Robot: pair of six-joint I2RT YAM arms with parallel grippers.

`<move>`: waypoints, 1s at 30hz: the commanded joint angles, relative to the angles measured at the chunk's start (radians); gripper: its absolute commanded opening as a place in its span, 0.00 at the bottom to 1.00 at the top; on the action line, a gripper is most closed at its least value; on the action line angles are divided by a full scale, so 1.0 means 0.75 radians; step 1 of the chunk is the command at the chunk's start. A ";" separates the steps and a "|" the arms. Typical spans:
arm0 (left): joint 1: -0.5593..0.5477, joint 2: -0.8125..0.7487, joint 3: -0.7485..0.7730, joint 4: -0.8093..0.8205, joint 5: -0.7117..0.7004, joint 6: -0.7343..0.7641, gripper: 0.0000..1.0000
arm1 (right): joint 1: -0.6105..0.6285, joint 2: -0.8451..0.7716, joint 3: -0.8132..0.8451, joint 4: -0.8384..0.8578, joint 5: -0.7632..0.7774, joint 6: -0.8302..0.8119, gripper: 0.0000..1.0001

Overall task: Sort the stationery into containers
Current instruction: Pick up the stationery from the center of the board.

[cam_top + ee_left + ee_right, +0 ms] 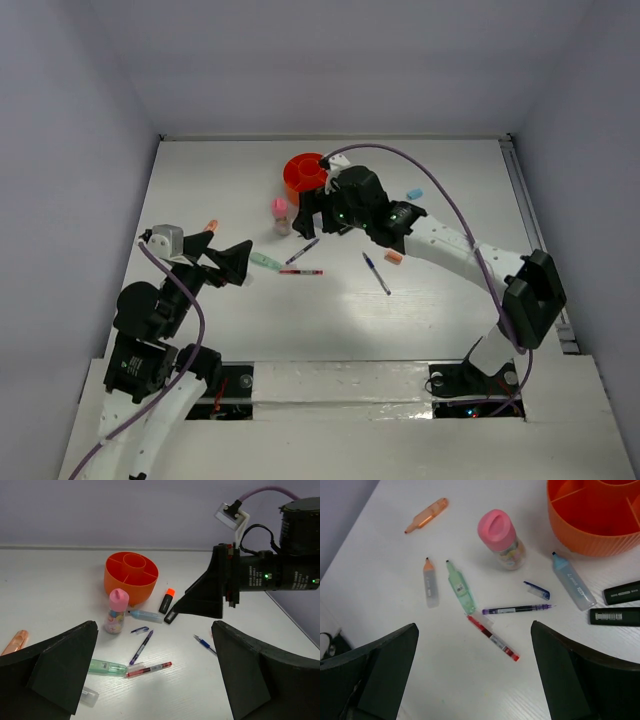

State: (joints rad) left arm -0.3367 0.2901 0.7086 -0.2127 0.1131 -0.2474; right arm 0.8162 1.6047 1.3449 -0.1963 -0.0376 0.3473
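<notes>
The round orange cup (303, 175) with inner dividers stands at the back centre, also in the left wrist view (131, 577) and the right wrist view (592, 515). The pink-capped bottle (281, 212) stands upright beside it. A red pen (301, 271), a purple pen (302, 251), a green marker (265, 262) and a blue pen (377, 273) lie mid-table. My left gripper (228, 255) is open and empty, left of the green marker. My right gripper (312, 215) is open and empty, above the table next to the cup and bottle.
A light-blue marker (572, 581), two black pieces (620, 592) and a blue cap (536, 590) lie near the cup, and a clear orange-tipped marker (430, 582) lies beside the green marker. An orange marker (210, 225) lies at the left. A light-blue piece (414, 193) and a peach piece (393, 257) lie at the right.
</notes>
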 commanded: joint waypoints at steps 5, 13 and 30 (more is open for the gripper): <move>-0.005 0.014 -0.008 0.059 0.007 0.011 0.99 | 0.018 0.200 0.233 -0.074 0.095 -0.064 1.00; -0.005 0.035 -0.020 0.071 0.025 0.005 0.99 | 0.055 0.390 0.452 -0.215 0.203 -0.119 1.00; -0.005 0.065 -0.031 0.073 0.021 -0.006 0.99 | 0.080 0.875 0.978 -0.307 0.336 -0.250 0.95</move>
State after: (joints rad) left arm -0.3386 0.3199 0.6941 -0.2096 0.1268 -0.2455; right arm 0.8673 2.2364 1.9942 -0.4198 0.1593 0.2047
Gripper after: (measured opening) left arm 0.990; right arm 0.966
